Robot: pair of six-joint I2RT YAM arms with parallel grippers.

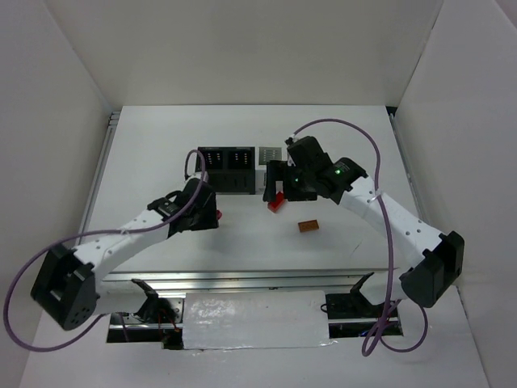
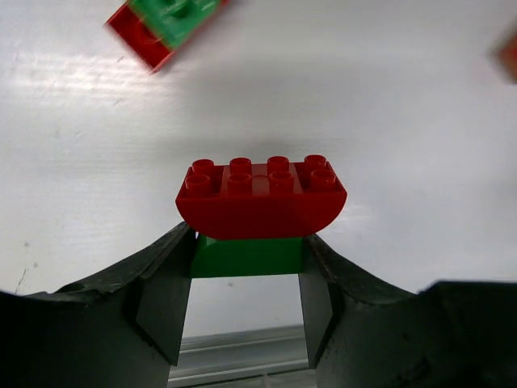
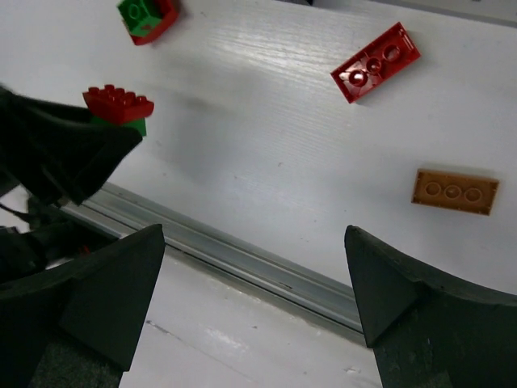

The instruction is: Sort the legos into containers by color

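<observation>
**Sorting bench, overhead view:** The left gripper [image 2: 246, 268] was clamped on a green brick [image 2: 246, 255] that carried a red brick with a rounded underside [image 2: 260, 198] stacked on top. The two fingers [image 2: 166, 295] pressed the green piece from either side. In the left wrist view the pair sat at centre frame above the white table [image 2: 388, 121]. In the overhead view the same gripper lay left of centre, just below the containers [image 1: 226, 168].

The right gripper [image 3: 252, 242] stood wide open with nothing between its jaws, and its dark fingers [image 3: 105, 295] filled the lower corners of the right wrist view. Overhead, it hung at the right end of the row of containers, covering part of the white bins [image 1: 269, 153].

Loose legos lay on the table in the right wrist view:
- a flat red plate [image 3: 376, 62] at upper right
- an orange plate [image 3: 455, 191] at the right edge, well apart from the red one
- a red-and-green stacked piece [image 3: 147, 16] at upper left (partly cut off by the frame)

What the bins held could not be made out from above.
</observation>
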